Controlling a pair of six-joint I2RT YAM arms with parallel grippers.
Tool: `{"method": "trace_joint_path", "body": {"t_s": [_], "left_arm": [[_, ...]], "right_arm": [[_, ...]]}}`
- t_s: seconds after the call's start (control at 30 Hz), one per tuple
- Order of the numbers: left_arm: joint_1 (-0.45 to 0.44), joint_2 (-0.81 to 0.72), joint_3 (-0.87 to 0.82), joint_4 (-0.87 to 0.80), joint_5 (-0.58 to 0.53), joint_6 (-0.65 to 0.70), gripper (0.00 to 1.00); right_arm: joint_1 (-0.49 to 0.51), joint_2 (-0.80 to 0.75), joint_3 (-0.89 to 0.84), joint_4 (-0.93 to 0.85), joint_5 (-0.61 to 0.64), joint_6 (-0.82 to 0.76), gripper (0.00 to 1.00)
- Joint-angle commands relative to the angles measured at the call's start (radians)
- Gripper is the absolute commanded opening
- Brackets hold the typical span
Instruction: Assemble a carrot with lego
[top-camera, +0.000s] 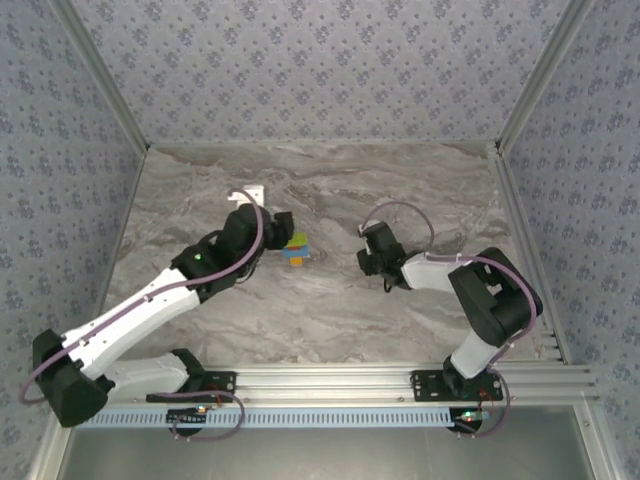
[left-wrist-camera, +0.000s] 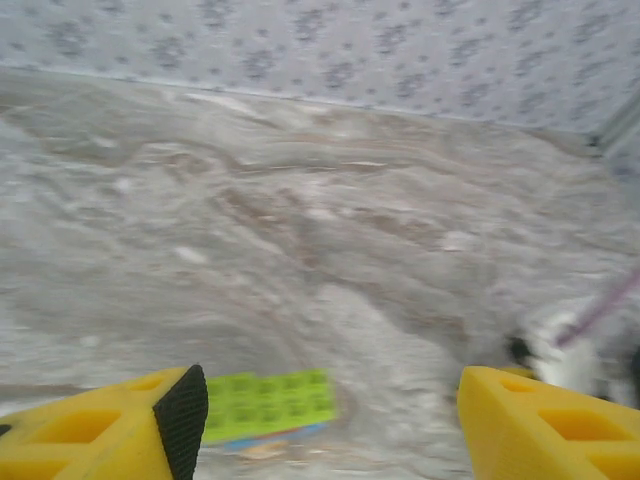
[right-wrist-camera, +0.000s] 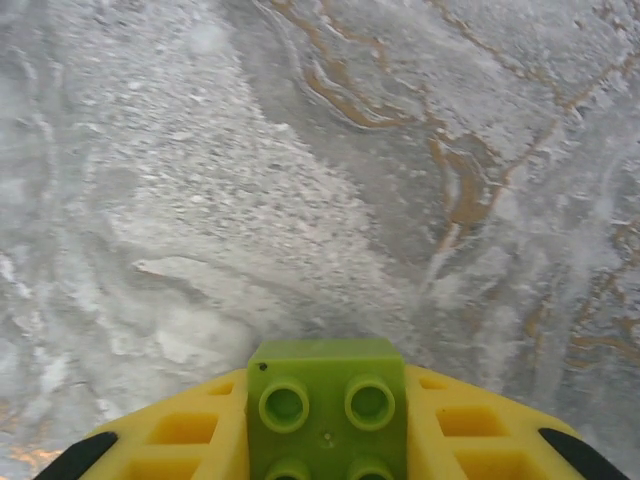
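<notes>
Open marble table (top-camera: 330, 320) in front of both bases and along the far wall (top-camera: 320, 80) — passable. In the way mid-table: brick stack (top-camera: 295, 249) just beside the left gripper (top-camera: 283, 232), right gripper (top-camera: 368, 262) near.

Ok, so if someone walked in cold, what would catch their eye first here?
Probably the lime-green brick pinched in the right pincer, bright at the bottom of that wrist's view. Next comes the colourful lego stack lying near the middle of the grey marble table, with the left pincer open well above the table.
</notes>
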Motion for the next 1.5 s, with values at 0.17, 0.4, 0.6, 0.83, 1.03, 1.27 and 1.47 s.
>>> {"method": "trace_joint_path", "body": {"t_s": [0.17,0.4,0.6,0.83,1.03,1.27,1.47], "left_arm": [[0.125,-0.108,-0.096,0.06,0.101,0.049,0.69],[0.153,-0.134,-0.117,0.074,0.11,0.082,0.7],[0.194,-0.146,-0.155,0.124,0.113,0.107,0.7],[0.236,-0.168,-0.221,0.195,0.168,0.207,0.71],[0.242,-0.29,-0.353,0.319,0.361,0.395,0.83],[0.222,-0.234,-0.42,0.372,0.521,0.455,0.98],[0.195,-0.063,-0.398,0.398,0.552,0.528,0.97]], "right_arm": [[0.023,0.019,-0.132,0.211,0.075,0.048,0.44],[0.044,0.03,-0.225,0.347,0.106,0.057,0.45],[0.072,0.082,-0.268,0.434,0.124,0.056,0.43],[0.083,0.125,-0.278,0.468,0.11,0.06,0.26],[0.084,0.009,-0.253,0.346,0.055,0.035,0.24],[0.072,-0.108,-0.194,0.208,0.011,-0.007,0.24],[0.067,-0.123,-0.173,0.181,-0.009,-0.005,0.24]]}}
